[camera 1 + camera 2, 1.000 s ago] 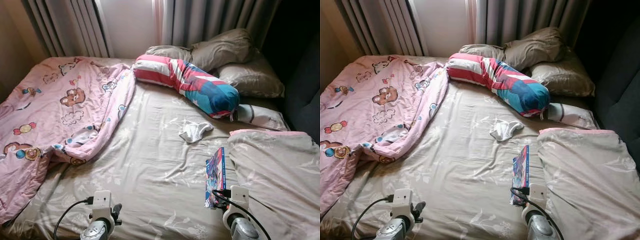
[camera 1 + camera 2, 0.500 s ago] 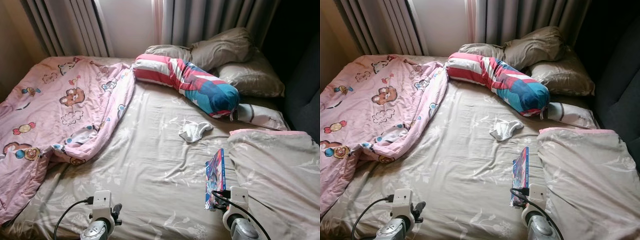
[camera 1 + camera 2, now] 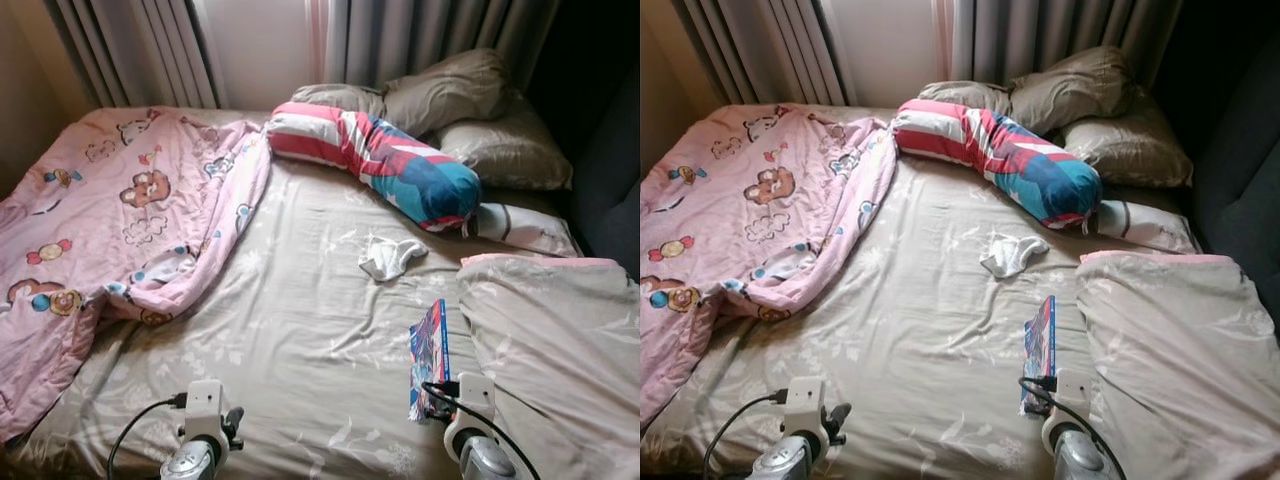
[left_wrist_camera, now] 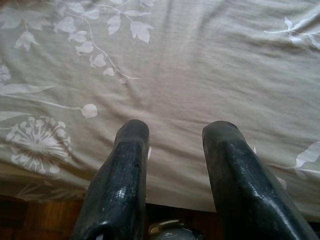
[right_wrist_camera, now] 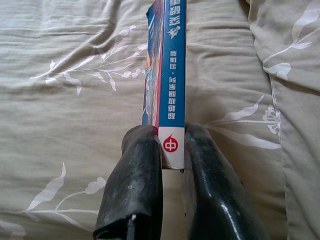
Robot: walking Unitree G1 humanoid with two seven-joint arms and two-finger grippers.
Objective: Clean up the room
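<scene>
A thin blue book [image 3: 430, 357] stands on edge above the beige floral bedsheet [image 3: 300, 330], near the bed's front right. My right gripper [image 5: 172, 145] is shut on its spine end, one black finger [image 5: 140, 165] on each side of the book [image 5: 167, 75]. My left gripper [image 4: 175, 140] hovers open over the sheet at the bed's front edge, with nothing between its fingers. A crumpled white cloth [image 3: 388, 258] lies in the middle of the bed. A pink cartoon-print blanket [image 3: 110, 220] is bunched over the left half.
A striped red, white and blue bolster [image 3: 380, 160] lies across the head of the bed, with beige pillows [image 3: 470, 110] behind it. A folded beige quilt [image 3: 550, 340] covers the right front. Grey curtains [image 3: 420, 35] hang behind. Dark wooden floor [image 4: 45, 225] shows below the bed's edge.
The camera has tilted slightly, shifting the whole scene a little. Both arms and the held book stay where they were.
</scene>
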